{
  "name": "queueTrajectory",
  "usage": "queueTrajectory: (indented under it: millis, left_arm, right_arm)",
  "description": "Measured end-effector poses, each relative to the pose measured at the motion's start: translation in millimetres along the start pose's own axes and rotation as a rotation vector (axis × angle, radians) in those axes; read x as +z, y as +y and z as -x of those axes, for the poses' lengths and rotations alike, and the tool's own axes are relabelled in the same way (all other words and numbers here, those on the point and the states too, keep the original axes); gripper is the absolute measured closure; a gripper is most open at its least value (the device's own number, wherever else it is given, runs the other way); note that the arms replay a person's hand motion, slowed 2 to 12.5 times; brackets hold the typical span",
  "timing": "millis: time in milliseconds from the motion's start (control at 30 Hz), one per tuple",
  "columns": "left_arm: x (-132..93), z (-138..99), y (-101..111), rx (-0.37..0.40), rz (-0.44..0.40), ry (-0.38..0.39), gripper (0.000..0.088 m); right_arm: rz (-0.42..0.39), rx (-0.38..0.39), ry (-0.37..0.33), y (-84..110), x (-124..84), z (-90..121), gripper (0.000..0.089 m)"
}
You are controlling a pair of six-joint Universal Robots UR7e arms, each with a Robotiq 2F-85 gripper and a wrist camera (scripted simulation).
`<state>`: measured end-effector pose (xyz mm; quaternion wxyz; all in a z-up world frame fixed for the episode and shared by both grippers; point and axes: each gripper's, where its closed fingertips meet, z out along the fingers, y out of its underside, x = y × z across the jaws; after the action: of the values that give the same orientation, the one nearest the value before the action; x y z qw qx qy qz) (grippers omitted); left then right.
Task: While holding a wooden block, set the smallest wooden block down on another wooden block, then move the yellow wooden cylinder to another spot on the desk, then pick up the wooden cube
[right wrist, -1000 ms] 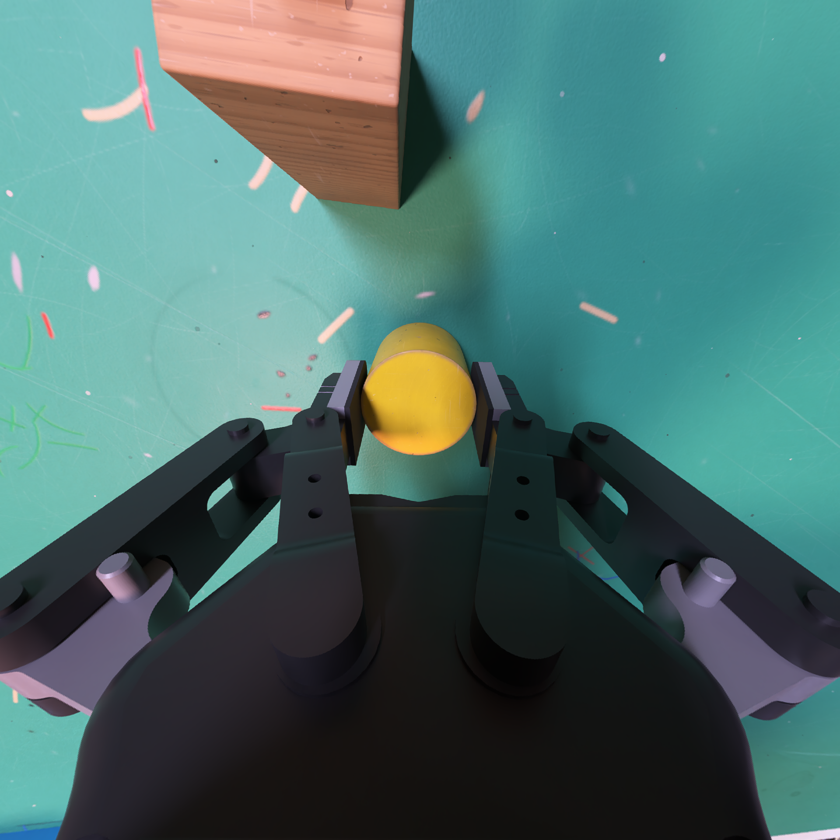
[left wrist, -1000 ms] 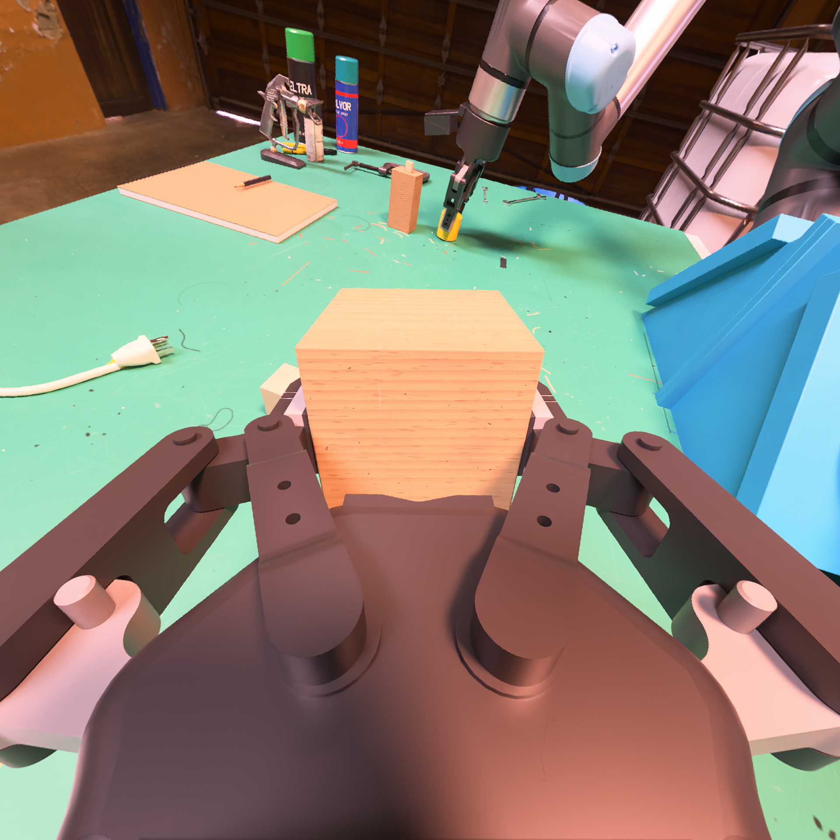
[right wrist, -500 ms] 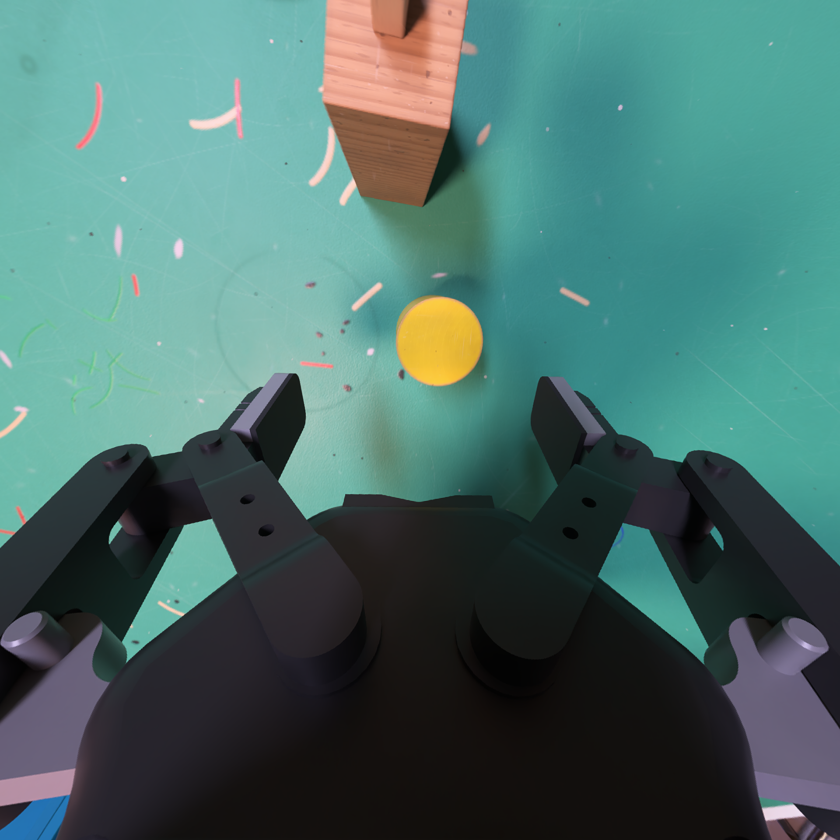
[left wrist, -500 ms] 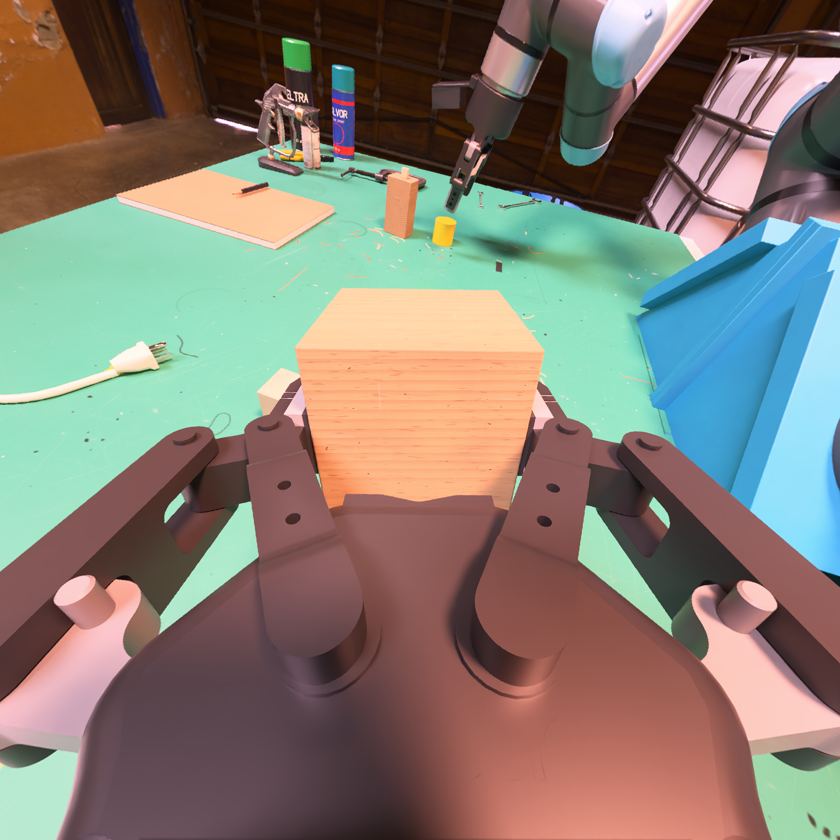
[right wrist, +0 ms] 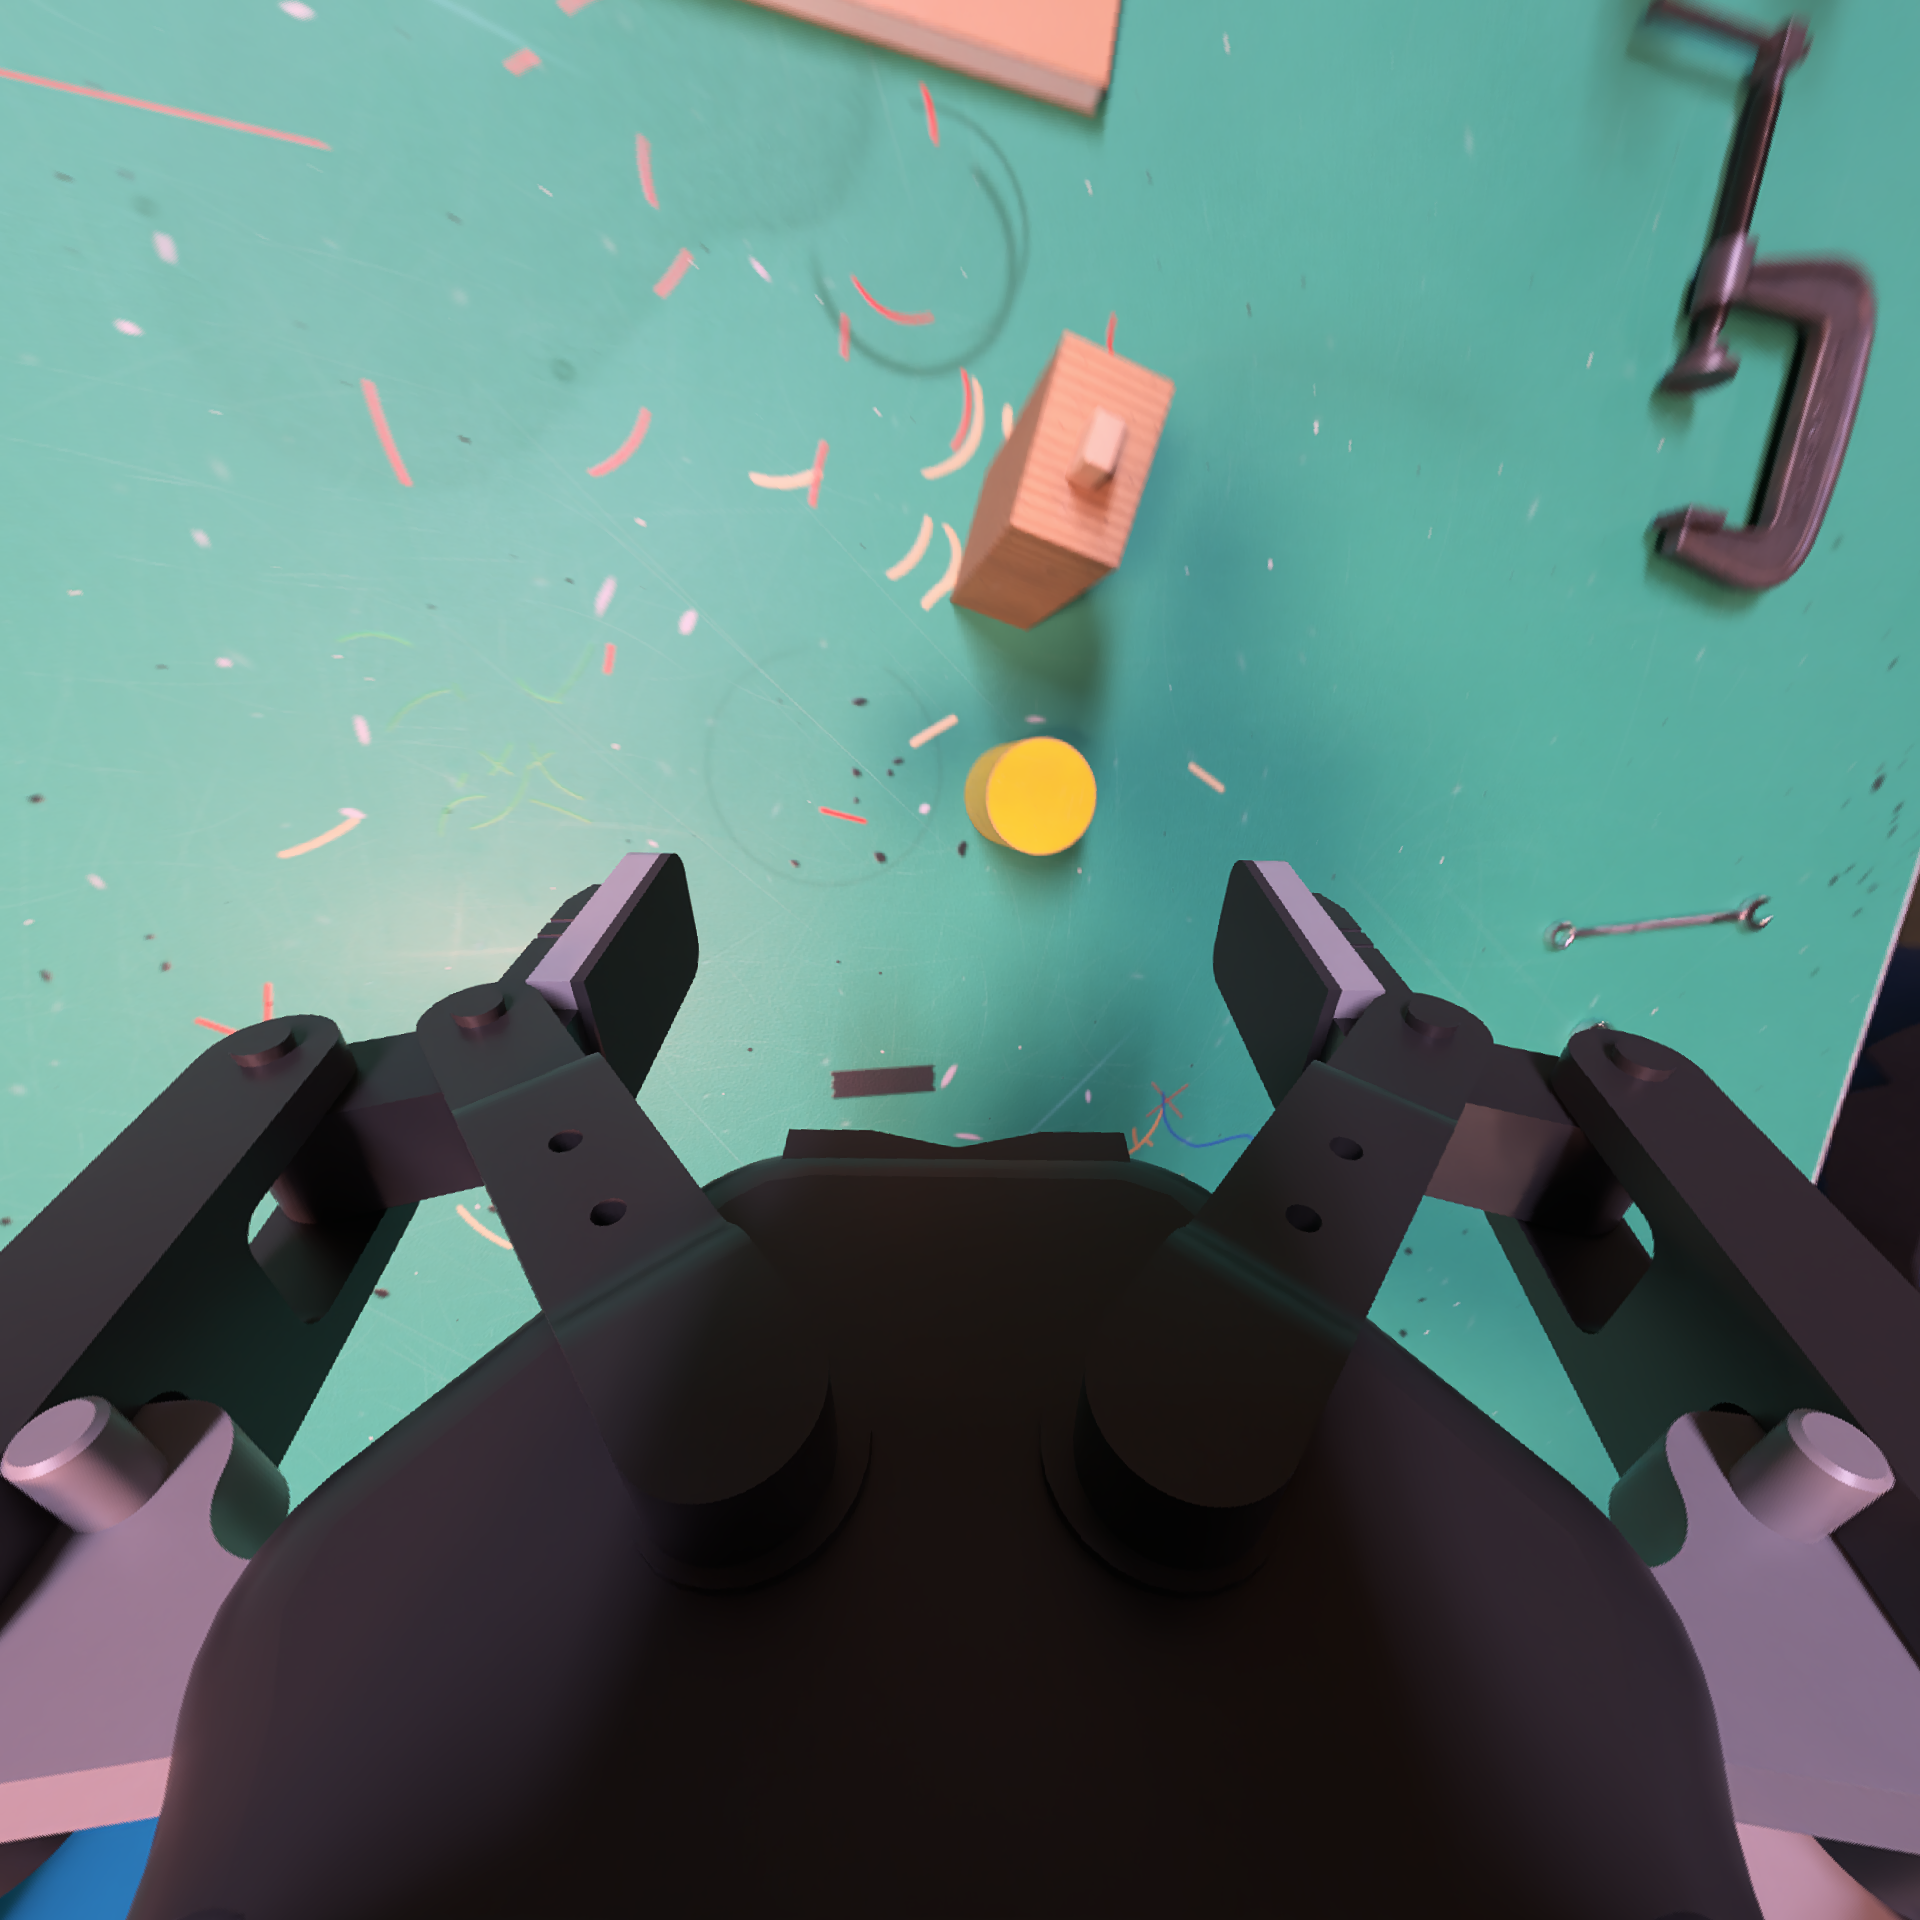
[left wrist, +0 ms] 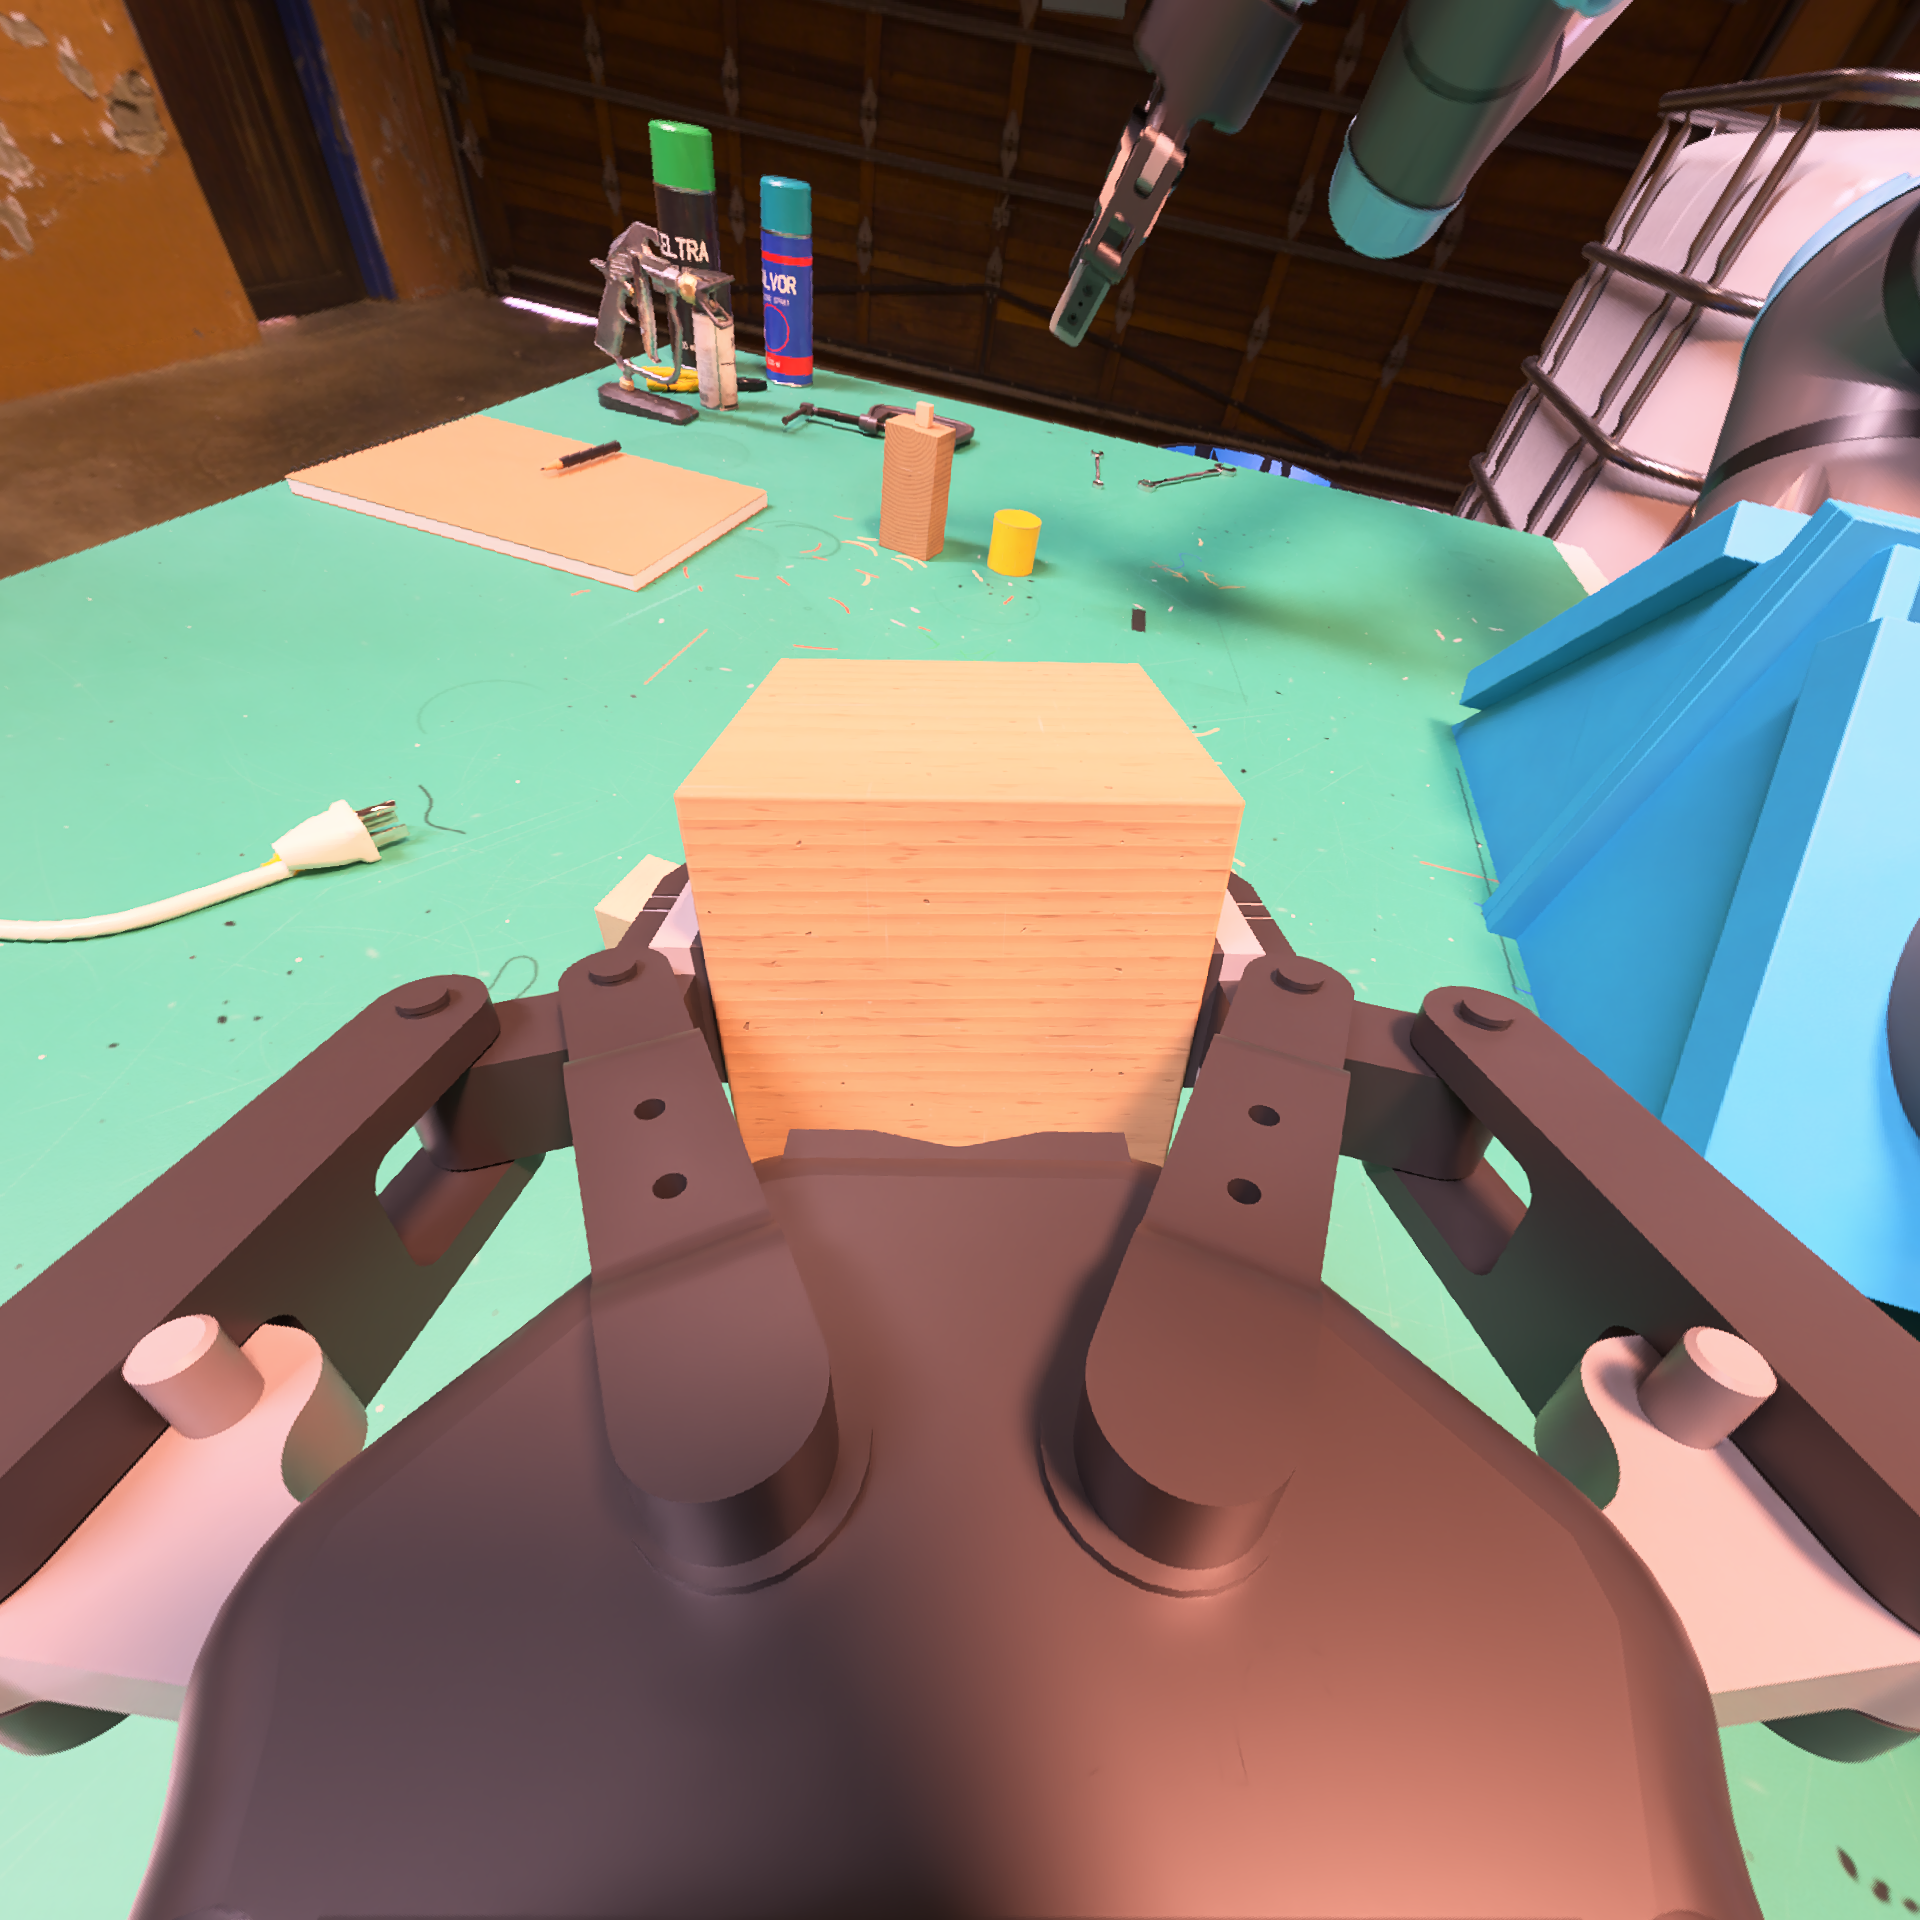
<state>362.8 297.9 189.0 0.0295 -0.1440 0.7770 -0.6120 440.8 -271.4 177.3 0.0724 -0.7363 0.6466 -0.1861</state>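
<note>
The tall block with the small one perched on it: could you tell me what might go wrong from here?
1. The smallest block sits on the tall block, so a nudge could topple it.
2. The yellow cylinder stands close beside that stack.
3. The left gripper holds the large wooden block near the pale cube.

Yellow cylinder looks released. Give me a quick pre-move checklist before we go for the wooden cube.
1. Left gripper shut on the large wooden block: ok.
2. Right gripper open and empty: ok.
3. Right gripper clear above the yellow wooden cylinder, not touching it: ok.
4. Cylinder upright on the green desk, beside the tall wooden block but apart from it: ok.
5. Smallest wooden block resting on top of the tall block: ok.
6. Pale cube on the desk, mostly hidden behind the left fingers; free to grasp: cannot tell.
</note>
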Motion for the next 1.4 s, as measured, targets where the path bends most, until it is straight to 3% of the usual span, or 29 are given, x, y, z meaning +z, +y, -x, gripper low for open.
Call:
queueTrajectory:
  millis: [233,533,967,1400]
  left_arm:
    - [-7,1,-4,0.007,-0.016,-0.016,0.0258]
    - [-19,5,-7,0.005,-0.035,-0.046,0.0258]
    - [-33,11,-10,0.01,-0.052,-0.077,0.0258]
    - [-39,12,-10,0.01,-0.054,-0.076,0.0258]
  right_arm:
    - [-0.113,-0.195,-0.014,-35.3,-43,43,0.0039]
    - [-0.226,-0.494,-0.137,-74.2,-61,141,0.0039]
    - [-0.273,-0.866,-0.26,-99.5,-33,283,0.0039]
    - [-0.253,-1.109,-0.413,-94.1,14,394,0.0039]
